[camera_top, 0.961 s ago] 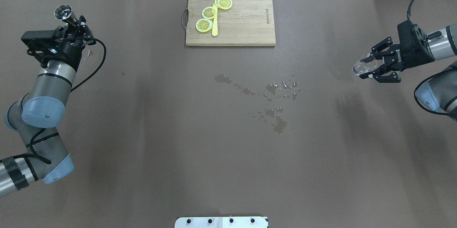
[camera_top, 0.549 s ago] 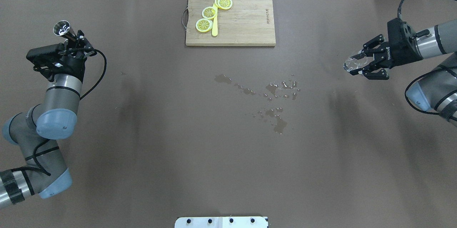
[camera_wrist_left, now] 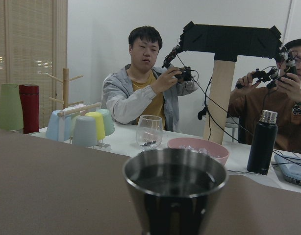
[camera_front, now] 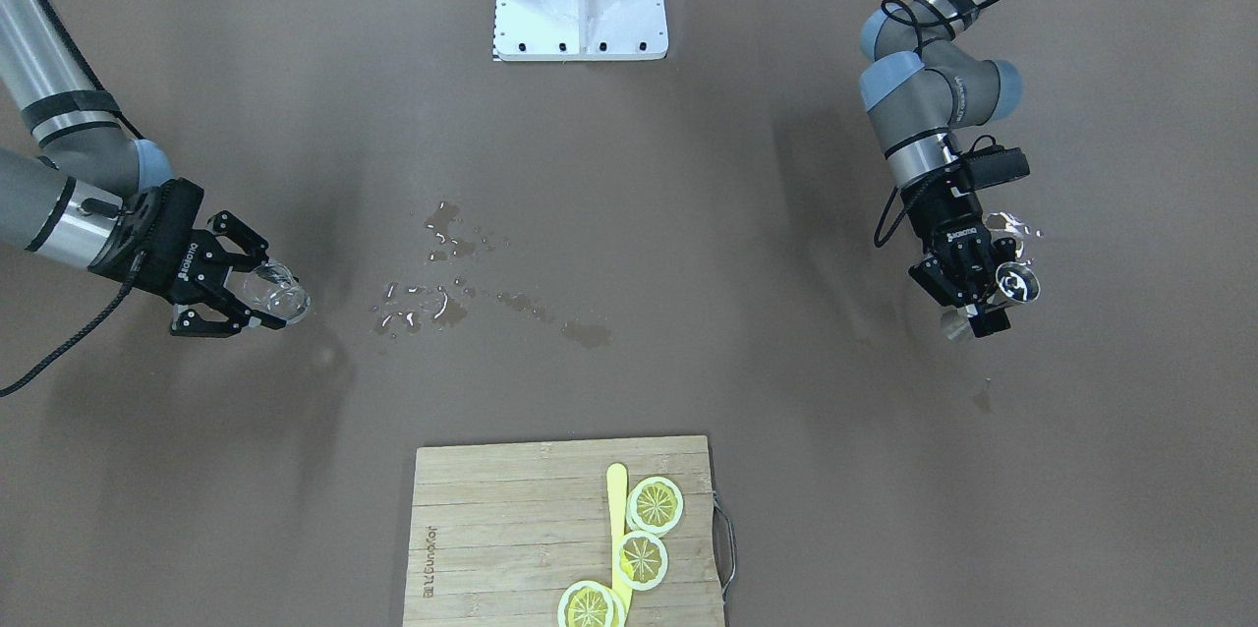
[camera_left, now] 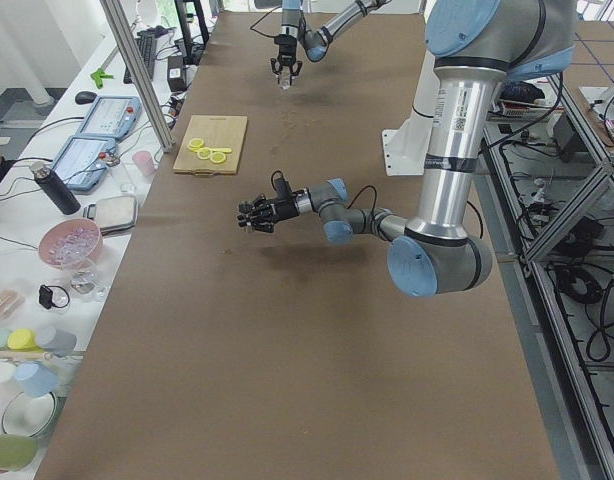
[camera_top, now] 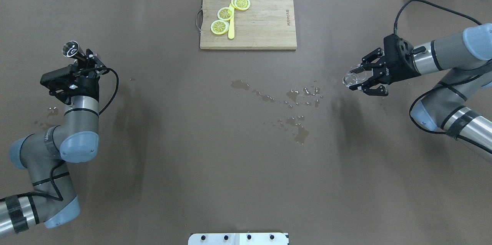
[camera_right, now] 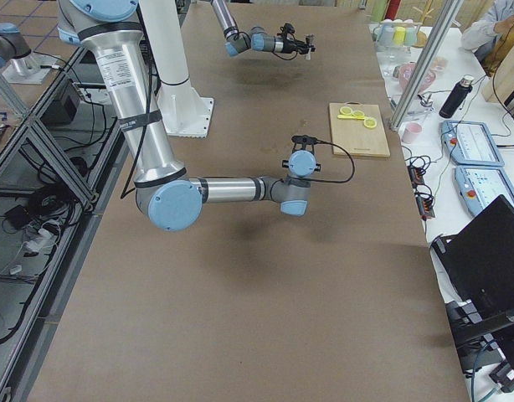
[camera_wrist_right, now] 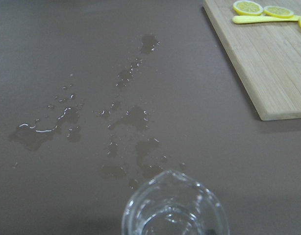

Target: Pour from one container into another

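Bottom edges cut off the metal cup (camera_wrist_left: 175,196) and the glass (camera_wrist_right: 173,210)

Left gripper (camera_top: 81,57) was clamped, wrist level, out wide; right gripper (camera_top: 357,78) was clamped too, arm stretched inward.

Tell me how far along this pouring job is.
Done: both containers are grasped and held off the table, the metal cup in the left gripper, the clear glass in the right gripper. In hand: nothing pours; they sit at opposite ends. Remaining: bring them together and tip. Puddles lie mid-table.
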`<state>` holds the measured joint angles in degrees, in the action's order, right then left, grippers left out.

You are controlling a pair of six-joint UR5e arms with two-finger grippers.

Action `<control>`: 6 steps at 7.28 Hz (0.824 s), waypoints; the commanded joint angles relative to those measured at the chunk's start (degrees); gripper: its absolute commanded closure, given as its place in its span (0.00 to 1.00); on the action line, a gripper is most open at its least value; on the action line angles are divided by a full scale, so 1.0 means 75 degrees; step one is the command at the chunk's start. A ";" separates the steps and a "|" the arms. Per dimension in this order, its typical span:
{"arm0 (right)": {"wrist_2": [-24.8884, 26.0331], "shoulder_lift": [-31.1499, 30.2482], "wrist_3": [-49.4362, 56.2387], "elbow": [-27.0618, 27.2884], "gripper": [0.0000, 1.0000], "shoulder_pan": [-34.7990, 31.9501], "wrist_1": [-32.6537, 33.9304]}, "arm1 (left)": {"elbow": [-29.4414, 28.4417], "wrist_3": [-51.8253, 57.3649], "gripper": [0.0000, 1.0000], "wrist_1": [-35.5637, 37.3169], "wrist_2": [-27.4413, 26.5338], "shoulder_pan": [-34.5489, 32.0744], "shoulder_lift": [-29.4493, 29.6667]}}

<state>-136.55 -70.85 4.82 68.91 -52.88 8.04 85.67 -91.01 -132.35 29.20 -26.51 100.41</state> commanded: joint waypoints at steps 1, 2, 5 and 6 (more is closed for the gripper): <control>0.0218 0.0294 0.0013 -0.0281 1.00 0.0253 -0.0005 | -0.0032 -0.0580 1.00 0.0595 -0.0294 0.0334 0.0053; 0.0311 0.0329 0.0013 -0.0340 1.00 0.0335 -0.0005 | -0.0032 -0.0580 1.00 0.0666 -0.0411 0.0347 0.0053; 0.0452 0.0341 0.0013 -0.0469 1.00 0.0593 -0.0005 | -0.0196 -0.0580 1.00 0.1357 -0.0436 0.0417 0.0053; 0.0406 0.0318 0.0059 -0.0481 1.00 0.0652 -0.0005 | -0.0324 -0.0580 1.00 0.1346 -0.0447 0.0406 0.0053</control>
<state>-133.43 -68.35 5.01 65.52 -48.71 8.00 84.17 -95.34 -122.62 25.93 -23.44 100.81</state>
